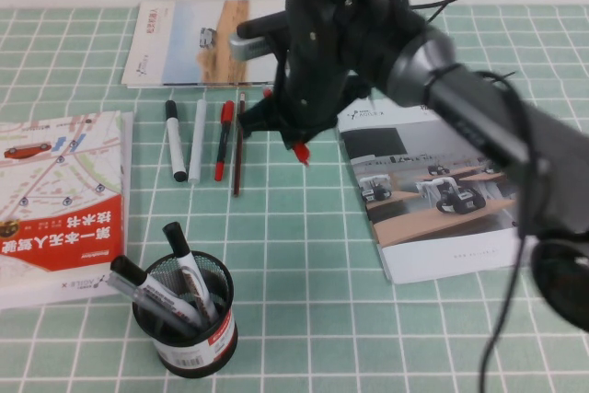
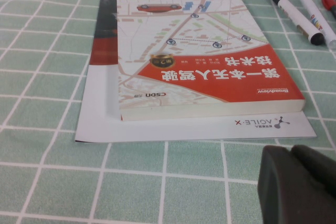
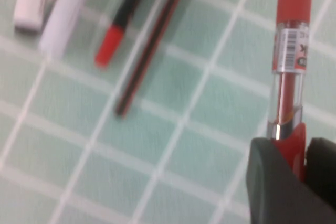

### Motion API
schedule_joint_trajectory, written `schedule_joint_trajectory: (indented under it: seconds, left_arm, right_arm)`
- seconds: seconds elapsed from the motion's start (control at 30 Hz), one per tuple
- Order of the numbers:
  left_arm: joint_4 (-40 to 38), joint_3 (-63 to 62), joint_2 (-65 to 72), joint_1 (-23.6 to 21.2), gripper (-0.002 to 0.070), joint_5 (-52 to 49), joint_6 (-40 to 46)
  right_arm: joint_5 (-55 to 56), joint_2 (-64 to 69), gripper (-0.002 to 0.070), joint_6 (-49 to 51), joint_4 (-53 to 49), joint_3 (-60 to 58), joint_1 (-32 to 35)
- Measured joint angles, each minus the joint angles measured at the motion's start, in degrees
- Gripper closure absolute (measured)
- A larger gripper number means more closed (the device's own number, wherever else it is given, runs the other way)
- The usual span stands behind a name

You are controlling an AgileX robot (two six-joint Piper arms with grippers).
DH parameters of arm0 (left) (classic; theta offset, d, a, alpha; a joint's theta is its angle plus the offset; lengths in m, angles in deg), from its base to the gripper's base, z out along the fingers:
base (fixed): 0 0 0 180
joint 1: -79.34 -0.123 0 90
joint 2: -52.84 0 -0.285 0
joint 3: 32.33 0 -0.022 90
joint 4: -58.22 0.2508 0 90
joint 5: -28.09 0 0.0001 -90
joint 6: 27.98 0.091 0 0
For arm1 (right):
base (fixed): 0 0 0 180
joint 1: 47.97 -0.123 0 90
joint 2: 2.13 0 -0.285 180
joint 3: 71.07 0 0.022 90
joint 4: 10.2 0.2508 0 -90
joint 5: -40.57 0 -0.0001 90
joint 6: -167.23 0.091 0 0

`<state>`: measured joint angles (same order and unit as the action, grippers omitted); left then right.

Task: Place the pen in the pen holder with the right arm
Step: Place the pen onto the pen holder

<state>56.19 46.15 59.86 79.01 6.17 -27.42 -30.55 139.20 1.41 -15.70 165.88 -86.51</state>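
Right hand (image 1: pixel 296 140): I see it above the bench (image 1: pixel 368 338), over the gap between the row of loose pens and the brochure (image 1: pixel 433 195), fingers (image 3: pixel 273 182) clamped on the pen (image 3: pixel 291 51). In the right wrist view the red barrel runs out from between the fingers; its clear section and label are exposed. From the high view only the pen's red tip shows below the hand, clear of the bench.

Beside the hand on its left: a thin dark pencil (image 1: pixel 238 149), a red-capped pen (image 1: pixel 223 140), and two white markers (image 1: pixel 187 140) lying in a row.

The pen holder (image 1: pixel 184 324) stands near the front edge, well apart from the hand, with markers in it already.

Left hand (image 2: pixel 299 187): low, near the map-cover book (image 2: pixel 205 56); its fingers are together.
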Motion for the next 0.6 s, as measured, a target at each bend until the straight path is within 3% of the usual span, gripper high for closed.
schedule_joint_trajectory:
  seconds: [0.13,0.23,0.43,0.6]
  left_arm:
    - [0.0,0.0,0.0,0.0,0.0679,0.0,0.0]
    - [0.0,0.0,0.0,0.0,0.0679,0.0,0.0]
    - [0.0,0.0,0.0,0.0,0.0679,0.0,0.0]
    - [0.0,0.0,0.0,0.0,0.0679,0.0,0.0]
  right_arm:
    - [0.5,-7.8,0.0579,-0.2,0.1,-12.2,-0.6]
    - [7.1,-16.3,0.0579,-0.3,0.5,-23.8,-1.2]
    - [35.7,-34.4,0.0579,-0.3,1.5,-51.2,-2.4]
    - [68.8,-44.9,0.0579,-0.3,1.8,-74.2,-4.5]
